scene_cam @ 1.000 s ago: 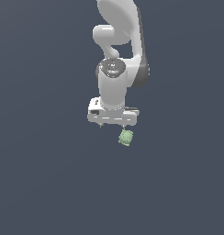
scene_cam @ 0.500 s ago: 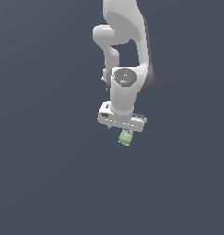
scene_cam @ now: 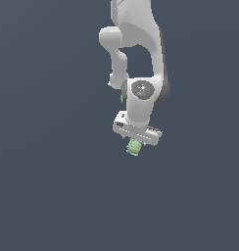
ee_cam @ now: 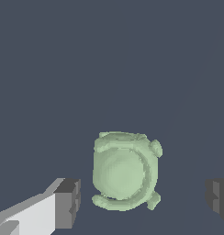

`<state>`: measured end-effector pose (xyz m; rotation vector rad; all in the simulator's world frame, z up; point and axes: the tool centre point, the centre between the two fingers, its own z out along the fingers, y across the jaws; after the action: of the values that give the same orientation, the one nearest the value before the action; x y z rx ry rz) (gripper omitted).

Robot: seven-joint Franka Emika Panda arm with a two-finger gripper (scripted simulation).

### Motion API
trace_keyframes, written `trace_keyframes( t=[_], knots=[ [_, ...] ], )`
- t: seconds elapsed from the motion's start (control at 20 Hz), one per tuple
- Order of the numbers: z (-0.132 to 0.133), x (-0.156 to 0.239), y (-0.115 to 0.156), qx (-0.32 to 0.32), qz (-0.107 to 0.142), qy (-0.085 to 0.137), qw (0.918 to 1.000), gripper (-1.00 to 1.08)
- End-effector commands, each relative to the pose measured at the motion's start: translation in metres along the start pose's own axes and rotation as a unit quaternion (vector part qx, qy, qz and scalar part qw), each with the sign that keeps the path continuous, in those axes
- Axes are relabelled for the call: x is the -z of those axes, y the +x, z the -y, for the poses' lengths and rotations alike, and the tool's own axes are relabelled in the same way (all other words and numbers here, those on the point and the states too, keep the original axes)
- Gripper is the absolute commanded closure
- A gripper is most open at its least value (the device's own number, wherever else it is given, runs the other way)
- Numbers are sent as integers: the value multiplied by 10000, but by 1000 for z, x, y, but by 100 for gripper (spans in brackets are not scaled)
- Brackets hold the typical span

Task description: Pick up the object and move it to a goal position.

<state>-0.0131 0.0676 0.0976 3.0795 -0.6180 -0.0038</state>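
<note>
Wrist view gives you the clearest read: the object [ee_cam: 125, 170], a pale green roundish lump with small knobs at its edges, sits between the 2 dark fingertips [ee_cam: 68, 203], and there is bare surface on both sides of it. Neither pad touches it. The jaws stand wide apart and hold nothing.

In the exterior view you see the gripper [scene_cam: 136, 138] hanging from the white arm [scene_cam: 141, 73] directly above the object [scene_cam: 134, 146], which lies on the plain dark floor [scene_cam: 53, 186] and pokes out just below the hand. How much height remains between fingertips and floor you cannot tell from either picture.

You are in the approach-and-align step of the pick; the grasp itself is not yet made, and the carry to the goal lies ahead. No goal marker shows in either view.

For the next move, you likely need to lower until the pads bracket the lump's middle, then close evenly. In the wrist view the object looks nearer 1 finger than the other, so a small sideways correction may help; otherwise the first pad to land could nudge it off line.
</note>
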Motion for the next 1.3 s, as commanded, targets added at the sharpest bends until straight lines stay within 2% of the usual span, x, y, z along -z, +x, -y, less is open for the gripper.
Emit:
trace_keyframes(
  t=[0.0,0.5,0.95,1.2,1.25],
  knots=[
    [3,-4,-2,-113,-7,4,9999,-92],
    [7,-10,-5,-188,-8,5,9998,-92],
    [6,-50,-6,-205,-11,5,9998,-92],
    [7,-57,-5,-209,-11,6,9998,-92],
    [7,-57,-5,-209,-11,6,9998,108]
  ],
)
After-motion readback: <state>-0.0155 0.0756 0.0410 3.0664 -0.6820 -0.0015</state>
